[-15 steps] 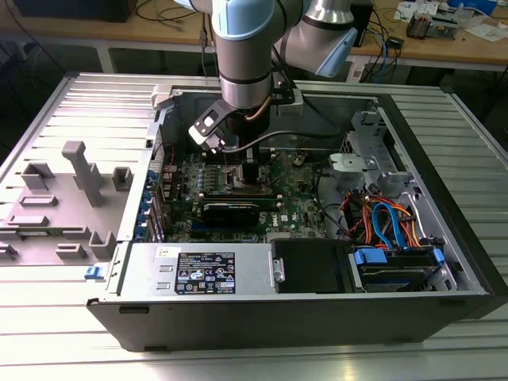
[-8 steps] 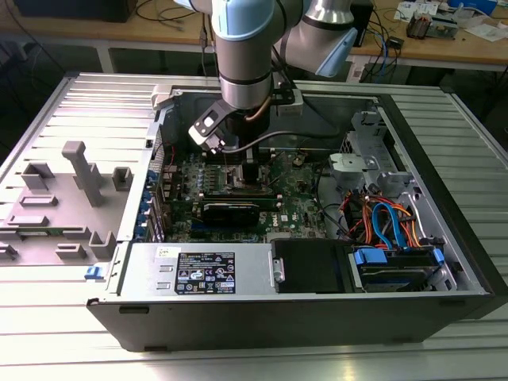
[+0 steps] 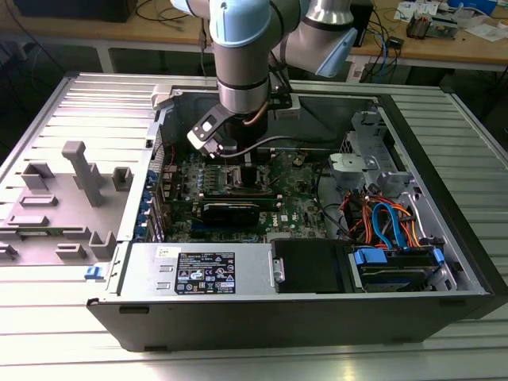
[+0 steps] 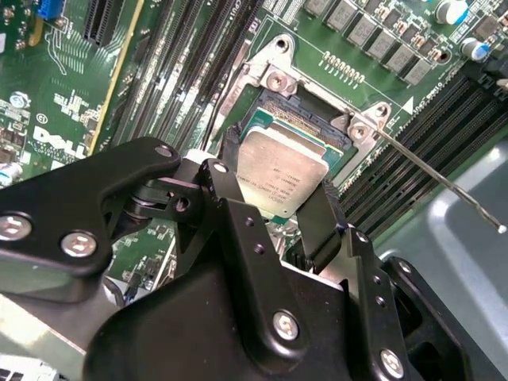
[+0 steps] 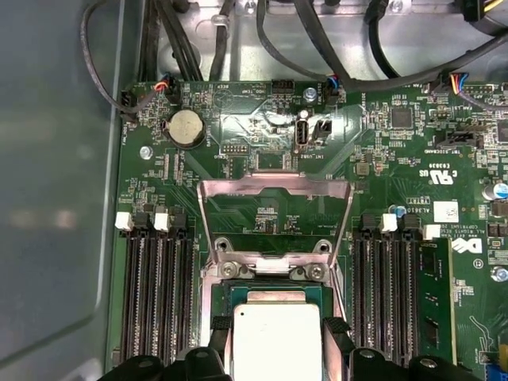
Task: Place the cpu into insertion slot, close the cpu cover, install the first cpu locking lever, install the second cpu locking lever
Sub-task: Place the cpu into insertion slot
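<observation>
The cpu (image 4: 279,176), a small square chip with a silver top, sits between my black fingers (image 4: 232,155) just over the insertion slot (image 4: 305,115), tilted slightly against its dark pin field. My gripper (image 4: 278,189) is shut on the cpu's two opposite edges. In the first wrist view the cpu (image 5: 276,337) shows between the fingertips (image 5: 221,332), and the cpu cover (image 5: 274,188), a silver frame with a square window, stands swung open behind the slot. A thin locking lever (image 4: 432,171) sticks out free beside the socket. In the exterior view my gripper (image 3: 238,159) reaches down into the computer case.
Long black memory slots (image 5: 155,294) flank the socket on both sides. A black expansion card (image 3: 230,211) lies in front of the socket, with the power supply (image 3: 198,271) and a drive cage with cables (image 3: 389,230) nearby. A grey fixture tray (image 3: 71,190) lies at the exterior view's left.
</observation>
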Motion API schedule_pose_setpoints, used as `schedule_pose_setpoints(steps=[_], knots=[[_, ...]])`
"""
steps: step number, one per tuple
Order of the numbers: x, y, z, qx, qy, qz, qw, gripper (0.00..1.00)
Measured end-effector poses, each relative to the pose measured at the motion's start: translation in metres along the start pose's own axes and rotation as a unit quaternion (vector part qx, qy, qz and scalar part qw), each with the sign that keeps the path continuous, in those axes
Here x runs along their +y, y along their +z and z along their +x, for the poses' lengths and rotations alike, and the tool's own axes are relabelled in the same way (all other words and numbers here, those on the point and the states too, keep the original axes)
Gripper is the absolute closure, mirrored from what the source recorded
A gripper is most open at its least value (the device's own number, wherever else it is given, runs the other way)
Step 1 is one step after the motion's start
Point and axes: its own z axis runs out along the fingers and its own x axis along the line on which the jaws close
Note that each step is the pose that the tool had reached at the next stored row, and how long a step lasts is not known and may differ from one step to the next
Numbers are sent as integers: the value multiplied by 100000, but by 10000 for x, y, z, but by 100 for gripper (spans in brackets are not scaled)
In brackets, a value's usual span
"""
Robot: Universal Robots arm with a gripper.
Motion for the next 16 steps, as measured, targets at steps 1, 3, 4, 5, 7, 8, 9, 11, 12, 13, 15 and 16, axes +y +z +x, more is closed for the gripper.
schedule_pose_setpoints(steps=[1, 3, 4, 5, 7, 8, 9, 11, 12, 13, 15, 16], knots=[[-1, 3, 0, -12, 59, -4, 100000, 46], [-1, 8, 0, -37, 383, -11, 99999, 46], [-2, 16, 2, -23, 427, -23, 99999, 46], [-3, 22, 2, -59, 653, -26, 99998, 46], [-4, 33, 5, -156, 1713, -50, 99985, 46], [-6, 38, 6, -214, 2326, -64, 99973, 46], [-6, 41, 6, -225, 2470, -67, 99969, 46], [-7, 55, 6, -220, 2490, -74, 99969, 46], [-8, 62, 6, -214, 2490, -75, 99969, 46], [-9, 67, 6, -215, 2477, -72, 99969, 46], [-16, 70, 7, -201, 2316, -64, 99973, 46], [-19, 70, 7, -197, 2318, -66, 99973, 46]])
